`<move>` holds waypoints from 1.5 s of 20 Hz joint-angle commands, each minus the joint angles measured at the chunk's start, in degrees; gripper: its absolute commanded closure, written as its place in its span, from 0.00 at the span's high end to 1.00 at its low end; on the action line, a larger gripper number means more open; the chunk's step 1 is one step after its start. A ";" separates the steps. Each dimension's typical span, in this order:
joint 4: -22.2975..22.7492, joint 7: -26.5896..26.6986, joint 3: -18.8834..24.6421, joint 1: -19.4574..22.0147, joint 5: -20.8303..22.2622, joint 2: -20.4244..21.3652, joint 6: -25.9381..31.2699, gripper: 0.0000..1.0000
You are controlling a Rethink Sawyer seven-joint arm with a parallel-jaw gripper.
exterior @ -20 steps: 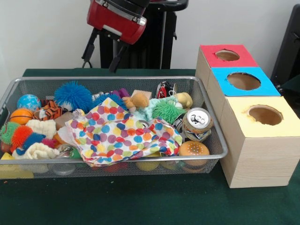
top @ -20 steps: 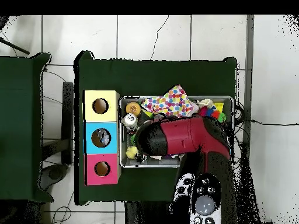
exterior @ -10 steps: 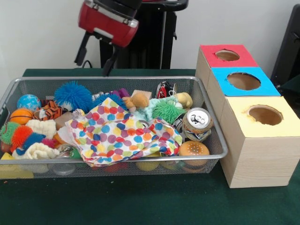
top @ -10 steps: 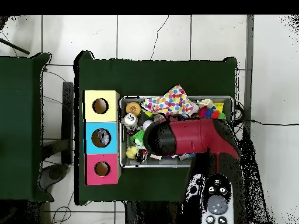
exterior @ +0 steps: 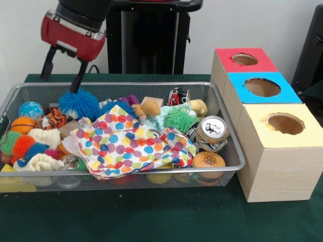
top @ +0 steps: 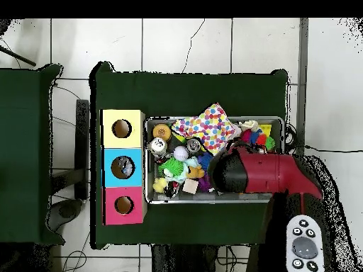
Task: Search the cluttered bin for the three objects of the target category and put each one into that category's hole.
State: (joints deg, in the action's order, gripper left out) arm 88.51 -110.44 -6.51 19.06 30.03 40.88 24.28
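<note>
Two spread fingers of the empty tool (exterior: 63,76) hang over the blue spiky ball (exterior: 78,103) — probably soft, light, springy — best pinched across its middle.

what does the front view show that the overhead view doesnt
Only the front view shows the hand's two fingers apart and empty above the blue spiky ball, and the orange basketball.

Only the overhead view shows something lying inside the blue box's hole.

Both show the polka-dot cloth, the can and the mesh bin.
</note>
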 commanded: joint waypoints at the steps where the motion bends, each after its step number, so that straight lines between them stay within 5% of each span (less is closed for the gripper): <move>1: 5.98 -4.09 2.67 0.91 -0.58 -3.75 -0.29 1.00; 13: 6.40 -9.09 -2.71 -3.14 1.31 -7.53 -6.74 1.00; 30: 5.21 -4.54 2.42 1.59 0.13 -11.59 -12.83 1.00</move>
State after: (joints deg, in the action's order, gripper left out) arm 91.20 -110.44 -9.14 18.92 30.00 33.21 14.80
